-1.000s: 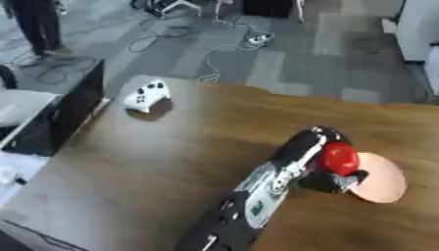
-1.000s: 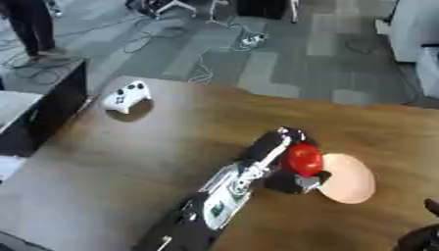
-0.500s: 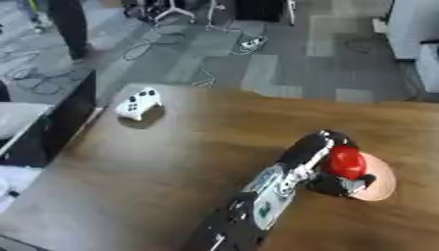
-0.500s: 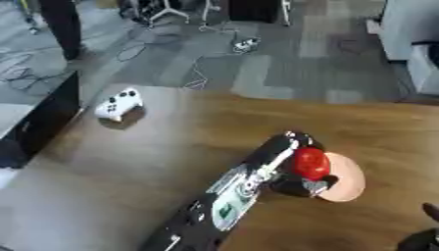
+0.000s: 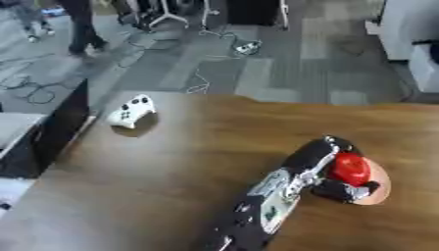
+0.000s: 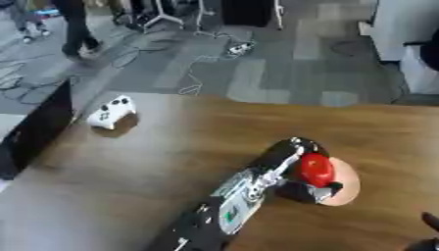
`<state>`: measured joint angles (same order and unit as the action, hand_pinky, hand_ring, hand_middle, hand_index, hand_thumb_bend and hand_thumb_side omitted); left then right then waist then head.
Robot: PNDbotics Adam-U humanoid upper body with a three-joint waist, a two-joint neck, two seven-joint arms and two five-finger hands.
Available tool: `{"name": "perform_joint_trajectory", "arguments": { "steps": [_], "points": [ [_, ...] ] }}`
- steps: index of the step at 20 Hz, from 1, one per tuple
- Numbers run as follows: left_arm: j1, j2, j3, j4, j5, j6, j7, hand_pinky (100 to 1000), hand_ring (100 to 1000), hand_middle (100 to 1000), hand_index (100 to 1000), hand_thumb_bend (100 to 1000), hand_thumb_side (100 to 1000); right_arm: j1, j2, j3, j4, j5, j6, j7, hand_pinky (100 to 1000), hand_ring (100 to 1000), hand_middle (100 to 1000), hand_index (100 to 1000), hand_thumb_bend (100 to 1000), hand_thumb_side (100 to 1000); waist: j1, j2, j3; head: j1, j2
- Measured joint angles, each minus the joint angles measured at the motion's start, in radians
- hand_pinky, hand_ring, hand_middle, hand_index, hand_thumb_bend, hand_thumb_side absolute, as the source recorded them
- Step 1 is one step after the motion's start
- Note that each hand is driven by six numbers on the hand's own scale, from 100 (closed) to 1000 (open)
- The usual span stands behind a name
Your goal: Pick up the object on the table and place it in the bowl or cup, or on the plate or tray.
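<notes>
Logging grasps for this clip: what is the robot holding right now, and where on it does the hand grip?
The left hand holds a red object over the plate, fingers curled round its sides.

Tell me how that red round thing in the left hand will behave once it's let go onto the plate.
The red object looks rounded and glossy, so it may roll or slide once the left hand releases it. The plate looks flat with little rim, so it probably won't stop a roll. It holds its shape between the curled fingers, so it is likely rigid.
</notes>
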<state>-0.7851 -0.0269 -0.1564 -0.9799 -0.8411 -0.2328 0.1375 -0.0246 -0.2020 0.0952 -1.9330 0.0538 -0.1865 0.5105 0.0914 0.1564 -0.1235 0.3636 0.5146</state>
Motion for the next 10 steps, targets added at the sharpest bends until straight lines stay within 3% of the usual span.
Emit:
{"name": "perform_joint_trajectory", "arguments": {
  "steps": [10],
  "points": [
    [-0.039,0.018,0.011,0.019,-0.034,0.0,0.016,187,387,506,646,352,492,-0.014,0.01,0.013,0.0,0.028,-0.015,0.016,511,587,585,1000,100,667,-0.001,0.032,-0.026,0.012,-0.052]
  ]
}}
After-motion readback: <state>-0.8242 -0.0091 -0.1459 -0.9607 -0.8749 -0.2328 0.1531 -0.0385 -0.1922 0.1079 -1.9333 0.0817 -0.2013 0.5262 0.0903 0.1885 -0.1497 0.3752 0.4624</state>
